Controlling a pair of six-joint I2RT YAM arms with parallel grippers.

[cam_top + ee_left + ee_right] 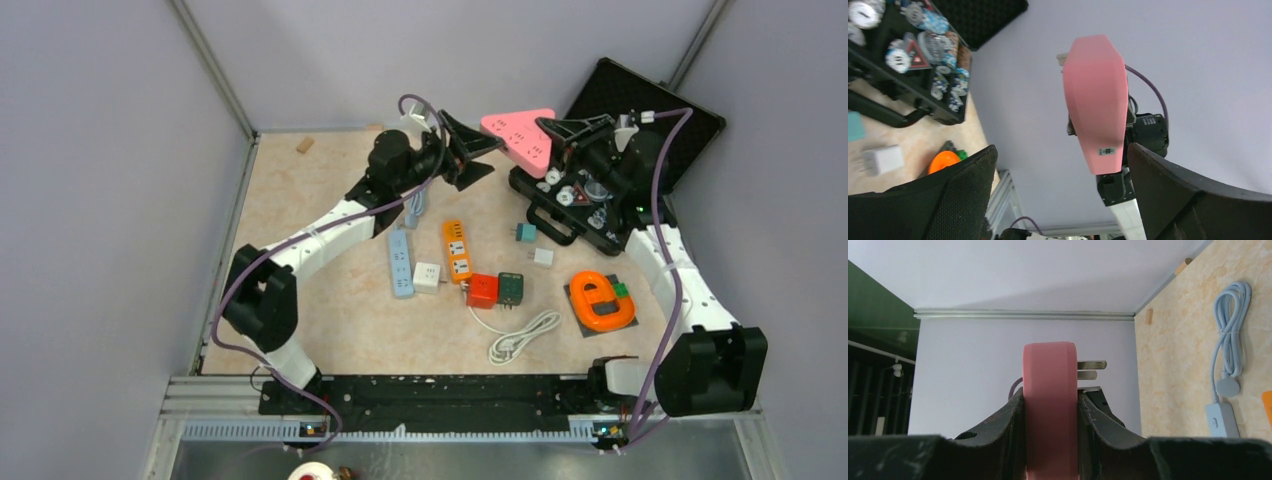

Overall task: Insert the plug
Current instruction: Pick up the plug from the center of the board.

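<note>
A pink triangular socket adapter [515, 128] is held up in the air at the back of the table. My right gripper [548, 132] is shut on it. In the right wrist view both fingers press the flat sides of the pink body [1050, 370], and metal plug prongs [1092, 369] stick out to the right of it. My left gripper [490, 158] hovers just left of the adapter with its jaws wide open and nothing between them. Seen from the left wrist, the adapter [1096, 100] hangs ahead of that open gripper [1062, 150], apart from both fingers.
On the table lie an orange power strip [457, 250], a light blue strip [401, 262], a white cube adapter [427, 277], a red cube [482, 290], a dark green cube [510, 287], a coiled white cable [522, 337] and an orange reel [600, 300]. An open black case [655, 115] stands back right.
</note>
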